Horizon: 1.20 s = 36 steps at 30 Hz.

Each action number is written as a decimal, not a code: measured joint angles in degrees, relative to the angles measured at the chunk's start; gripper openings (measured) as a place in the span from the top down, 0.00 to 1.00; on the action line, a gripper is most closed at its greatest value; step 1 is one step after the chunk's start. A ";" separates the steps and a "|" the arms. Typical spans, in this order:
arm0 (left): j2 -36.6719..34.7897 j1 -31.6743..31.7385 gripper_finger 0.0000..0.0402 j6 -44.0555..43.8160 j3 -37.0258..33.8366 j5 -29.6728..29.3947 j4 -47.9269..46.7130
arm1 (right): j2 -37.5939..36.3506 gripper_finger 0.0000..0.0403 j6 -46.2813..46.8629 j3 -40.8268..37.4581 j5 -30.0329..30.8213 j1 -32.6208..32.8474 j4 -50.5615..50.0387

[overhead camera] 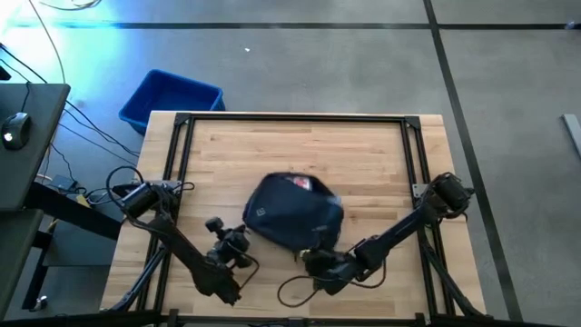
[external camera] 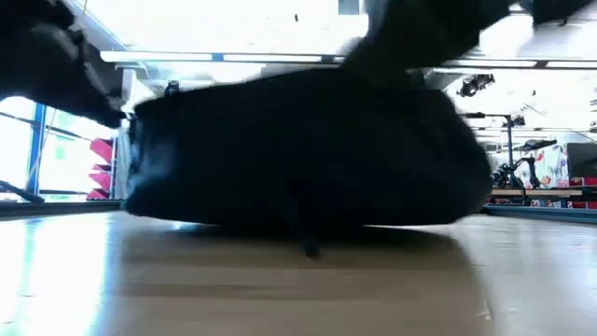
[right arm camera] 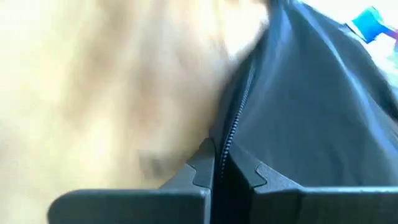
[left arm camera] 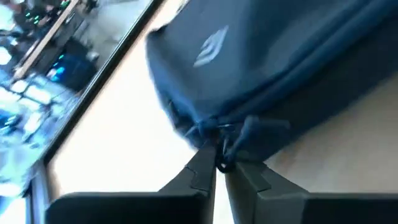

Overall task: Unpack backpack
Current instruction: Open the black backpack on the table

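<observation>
Your right gripper and left gripper pinch the soft backpack's zipper edges (limp fabric; grip seams).

A wooden table of pale planks, edged by a black metal frame, carries everything. One thing lies directly on it: the backpack, set near the middle and toward the near edge, its base partly off the wood in the low view. A thin dark cable loops from the right arm's wrist at the near edge, just right of centre.
</observation>
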 joint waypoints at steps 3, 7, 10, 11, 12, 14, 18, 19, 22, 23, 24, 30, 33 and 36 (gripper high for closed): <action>-0.82 -0.48 0.86 0.87 1.06 4.29 -1.87 | 0.00 0.93 -2.60 0.19 -4.93 -0.47 9.80; -1.17 -1.47 0.70 0.04 1.71 8.34 -5.23 | -0.04 0.76 -4.37 0.24 -5.72 -0.44 11.20; -1.19 -2.54 0.61 -0.22 1.73 10.07 -5.90 | -0.04 0.61 -5.59 0.24 -6.27 -0.17 11.19; -1.18 -2.89 0.58 0.28 1.89 10.24 -5.93 | -0.05 0.56 -6.64 0.24 -6.26 0.16 11.17; -1.19 -3.17 0.57 0.93 2.36 10.31 -5.94 | -0.18 0.51 -7.66 0.24 -6.37 0.56 10.89; -1.17 -3.60 0.55 1.85 3.61 9.78 -5.87 | -0.89 0.44 -10.03 0.24 -6.33 1.68 8.55; -1.19 -4.77 0.54 8.84 7.40 6.55 -2.52 | -3.27 0.37 -9.69 0.24 1.00 4.04 1.36; -1.17 -5.17 0.54 11.56 8.55 4.68 -0.50 | -3.73 0.37 -9.13 0.24 2.69 4.35 -0.03; -1.19 -6.10 0.54 22.96 11.69 -1.66 8.87 | -3.99 0.38 -8.24 0.26 3.69 4.45 -2.04; -1.18 -6.27 0.54 27.53 12.70 -2.83 12.29 | -3.95 0.39 -7.75 0.26 3.66 4.44 -2.34; -1.17 -6.29 0.54 32.32 13.62 -3.75 15.91 | -3.93 0.39 -7.04 0.16 3.53 4.41 -2.30; -1.17 -5.20 0.54 61.92 15.87 0.14 43.20 | -3.93 0.44 -3.03 -0.24 3.25 3.86 -4.68; -1.17 -3.57 0.54 71.54 15.89 9.98 54.99 | -3.93 0.45 -2.70 -0.24 2.84 3.84 -5.16; -1.03 -1.72 0.54 76.23 15.89 19.57 61.52 | -3.91 0.47 -2.68 -0.24 2.76 3.86 -5.00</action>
